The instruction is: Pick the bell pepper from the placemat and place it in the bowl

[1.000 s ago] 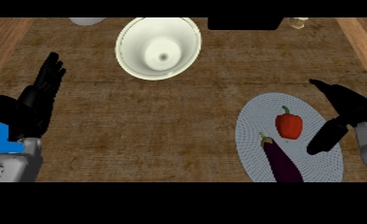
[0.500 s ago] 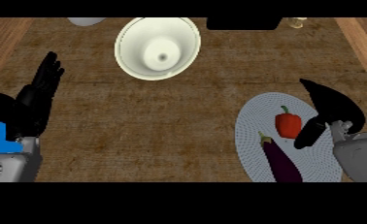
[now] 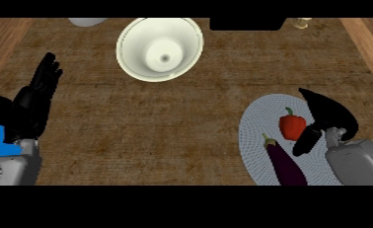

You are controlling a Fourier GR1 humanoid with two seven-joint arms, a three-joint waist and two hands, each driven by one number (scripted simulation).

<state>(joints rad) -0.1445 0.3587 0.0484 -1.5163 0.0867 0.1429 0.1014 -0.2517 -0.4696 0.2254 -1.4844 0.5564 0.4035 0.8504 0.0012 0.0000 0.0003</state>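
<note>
Right hand [image 3: 329,116] is over the right side of the placemat [image 3: 255,123], forearm [image 3: 353,160] coming in from the lower right corner. Fingers straight-ish, spread from the thumb [image 3: 307,141], nothing held: hand is released. Thumb tip sits just beside the lower right of the bell pepper [image 3: 293,127]; the fingers arc past the pepper's upper right. Can't tell if the thumb actually touches it.

Bell pepper: red, green stem pointing up-left, lying on the placemat, just above the mat's centre. Not lifted as far as I can see.

Eggplant [image 3: 285,162]: dark purple, long, on the same placemat just below-left of the pepper, stem end toward the pepper, body running down toward the lower edge of the view. Near the pepper, apart from it by a narrow gap.

Placemat: pale grey, round, woven look, at the right of the desk [image 3: 146,133]; its right part is hidden under the hand and forearm.

Bowl [image 3: 160,48]: cream, round, at upper centre of the desk, well apart from the placemat, up and to the left of it. Nothing inside.

Left hand [image 3: 35,101]: at the left edge, fingers up and straight, relaxed, holding nothing, resting. Blue patch on the arm below it.

Top edge: a grey rounded object [image 3: 87,21] left of the bowl, a black block [image 3: 246,23] right of it, a small pale item [image 3: 302,22] further right, all partly cut off.
</note>
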